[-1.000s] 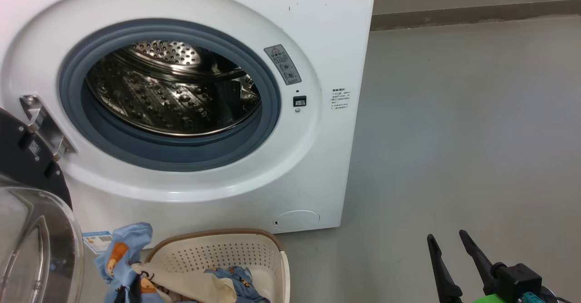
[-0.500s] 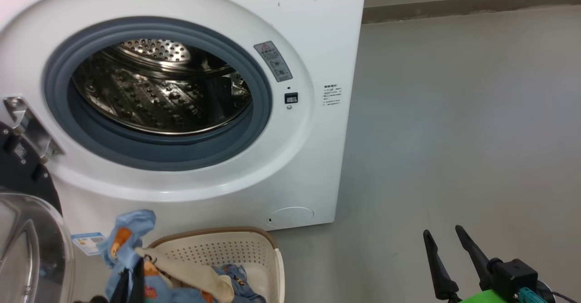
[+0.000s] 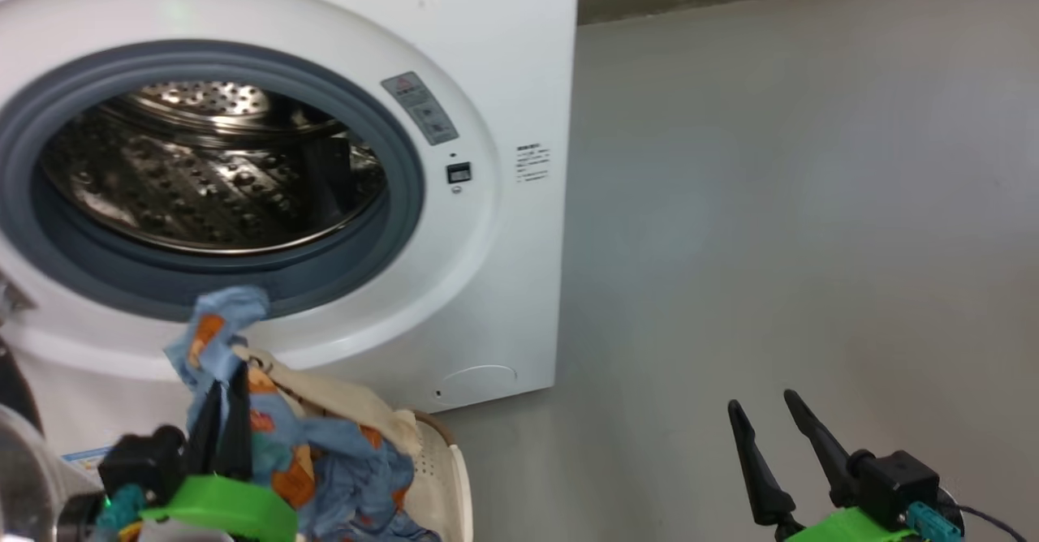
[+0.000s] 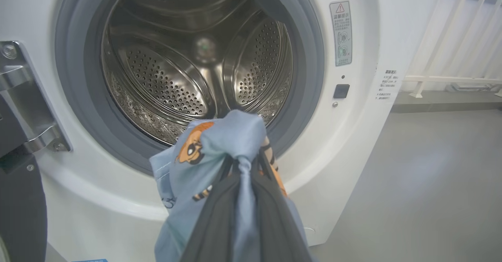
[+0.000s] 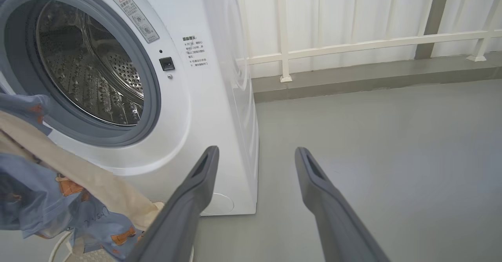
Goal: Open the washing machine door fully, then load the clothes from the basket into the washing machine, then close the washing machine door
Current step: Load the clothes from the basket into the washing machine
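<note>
The left gripper (image 3: 229, 380) is at the lower left, jaws closed on the clothes (image 3: 325, 453). These are light blue fabric printed with orange-brown bears, bunched above the fingertips, with a cream garment (image 3: 349, 400) draped across. The bundle hangs over the basket (image 3: 448, 477), a white perforated tub with a brown rim, and its lower folds reach the basket.

The right gripper (image 3: 763, 402) is at the lower right over bare grey floor (image 3: 771, 201), jaws spread wide and empty.

Beyond the basket stands the washing machine (image 3: 503, 79), its door (image 3: 23, 469) swung out to the left on the hinge (image 4: 23, 97). The steel drum (image 3: 203, 177) shows bare perforated walls. The top of the bundle is level with the lower edge of the grey-blue gasket (image 3: 390, 234), in front of it. To the right of the machine, open floor runs back to a white railing (image 5: 353, 44).
</note>
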`<state>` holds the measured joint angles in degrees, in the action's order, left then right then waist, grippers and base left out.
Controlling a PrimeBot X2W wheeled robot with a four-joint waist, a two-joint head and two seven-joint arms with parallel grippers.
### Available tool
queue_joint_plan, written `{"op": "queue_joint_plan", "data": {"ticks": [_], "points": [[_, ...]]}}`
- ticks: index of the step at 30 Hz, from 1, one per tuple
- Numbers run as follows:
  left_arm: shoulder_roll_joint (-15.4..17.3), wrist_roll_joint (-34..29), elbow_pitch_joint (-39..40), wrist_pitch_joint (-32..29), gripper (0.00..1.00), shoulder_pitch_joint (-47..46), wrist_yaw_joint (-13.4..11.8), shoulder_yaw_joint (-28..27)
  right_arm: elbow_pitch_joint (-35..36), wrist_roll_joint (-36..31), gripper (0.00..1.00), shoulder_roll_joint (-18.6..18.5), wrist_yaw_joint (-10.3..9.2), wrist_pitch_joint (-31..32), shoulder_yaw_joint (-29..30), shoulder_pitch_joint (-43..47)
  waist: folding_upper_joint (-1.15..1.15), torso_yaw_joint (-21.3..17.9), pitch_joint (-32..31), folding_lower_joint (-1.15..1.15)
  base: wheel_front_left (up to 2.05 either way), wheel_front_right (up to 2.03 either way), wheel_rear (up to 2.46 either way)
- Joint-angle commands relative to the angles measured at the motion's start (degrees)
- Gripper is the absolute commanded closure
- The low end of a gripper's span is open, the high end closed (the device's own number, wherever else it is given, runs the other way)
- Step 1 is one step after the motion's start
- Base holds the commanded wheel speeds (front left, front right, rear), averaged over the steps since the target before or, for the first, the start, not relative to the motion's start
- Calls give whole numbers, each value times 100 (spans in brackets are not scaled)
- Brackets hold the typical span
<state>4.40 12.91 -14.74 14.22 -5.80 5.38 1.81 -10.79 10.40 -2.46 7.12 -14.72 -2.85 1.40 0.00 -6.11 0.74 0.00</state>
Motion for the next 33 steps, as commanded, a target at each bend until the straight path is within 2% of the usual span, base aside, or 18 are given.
{"op": "queue_joint_plan", "data": {"ticks": [1,10,16,23,33], "points": [[123,52,58,78,100,-442,2,-271,190,77,0,-43,36,-28,-178,-284,0,-269,160,0,0,0,0],[464,270,-487,78,100,-1437,41,-739,397,281,0,-43,36,-28,-430,-483,0,-940,648,0,0,0,0],[810,404,-869,78,100,-2074,101,-1112,584,408,0,-43,36,-28,-640,-659,0,-1292,1170,0,0,0,0],[1146,512,-1333,78,100,-2736,156,-1393,778,555,0,-43,36,-28,-802,-816,0,-1466,1812,0,0,0,0],[1654,598,-2040,78,100,-3691,203,-1491,1024,669,0,-42,36,-28,-1015,-1092,0,-1605,2678,0,0,0,0]]}}
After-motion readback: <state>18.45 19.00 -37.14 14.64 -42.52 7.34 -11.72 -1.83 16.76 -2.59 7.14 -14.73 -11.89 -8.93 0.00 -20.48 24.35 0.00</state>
